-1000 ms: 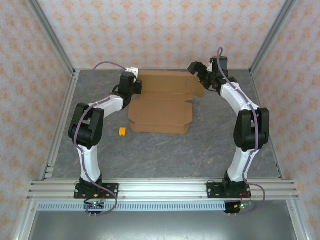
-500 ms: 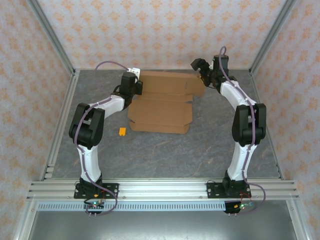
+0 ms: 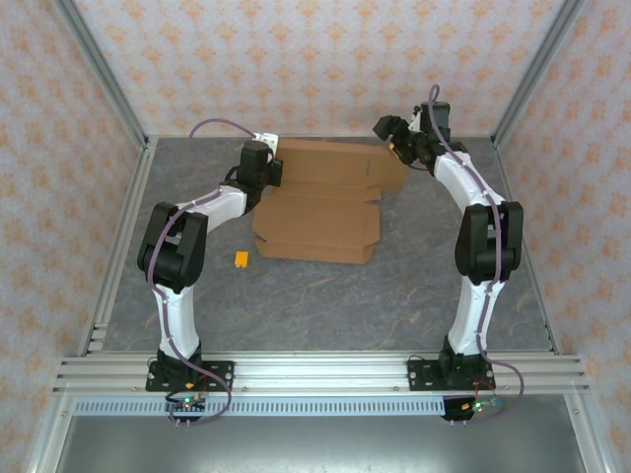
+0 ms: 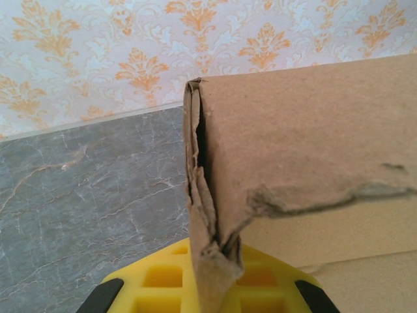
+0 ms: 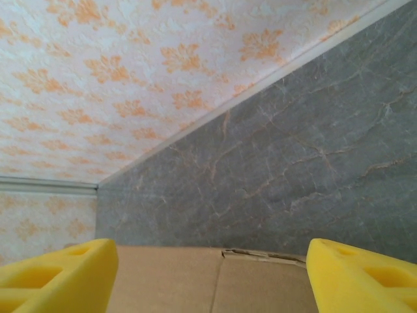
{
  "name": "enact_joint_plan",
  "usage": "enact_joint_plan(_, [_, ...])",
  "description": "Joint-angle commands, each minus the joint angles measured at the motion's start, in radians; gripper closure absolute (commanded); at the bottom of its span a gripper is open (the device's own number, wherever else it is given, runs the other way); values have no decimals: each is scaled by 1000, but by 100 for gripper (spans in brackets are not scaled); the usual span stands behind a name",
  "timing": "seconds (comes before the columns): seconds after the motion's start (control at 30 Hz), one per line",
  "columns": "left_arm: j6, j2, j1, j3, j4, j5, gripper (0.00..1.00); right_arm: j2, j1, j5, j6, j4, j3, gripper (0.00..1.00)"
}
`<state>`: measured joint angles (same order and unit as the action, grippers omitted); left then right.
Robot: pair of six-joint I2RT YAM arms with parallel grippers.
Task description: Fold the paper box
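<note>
The paper box [image 3: 315, 222] lies on the grey table [image 3: 325, 305], partly formed: its near panels rest flat and its far panel stands raised, with the patterned wall [image 3: 315, 69] just behind the box. At the box's far left corner the left gripper [image 3: 260, 160] is pinching the crumpled, doubled edge of the raised panel; in the left wrist view that edge runs down between the yellow fingers [image 4: 163, 277]. At the box's far right corner the right gripper [image 3: 392, 133] hangs just above the panel's top edge with its fingers [image 5: 58, 267] spread wide, gripping nothing. Over the last second the right arm has shifted only slightly by that corner, and the right end flap, which slanted outward, now sits closer in line with the panel. The right end fold seems still to be worked, and the left corner looks unfinished. A small orange piece [image 3: 242, 259] lies just left of the box's near edge.
</note>
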<state>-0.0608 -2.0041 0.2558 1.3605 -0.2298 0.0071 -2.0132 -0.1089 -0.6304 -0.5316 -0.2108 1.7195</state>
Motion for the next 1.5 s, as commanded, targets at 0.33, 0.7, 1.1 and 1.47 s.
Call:
enact_joint_plan(0.33, [-8,-19,8,37,23,-24,100,24,-46,46,169,-176,88,28])
enact_joint_plan(0.7, [-5,-10,9,31,21,-22,100,-36,-89,78,167,-216,136,41])
enact_joint_plan(1.1, [-1,-9,10,30,17,-21,100,-31,-95,125,125,-206,96,44])
enact_joint_plan(1.47, [0,-8,10,27,15,-17,100,-30,-103,112,73,-181,73,46])
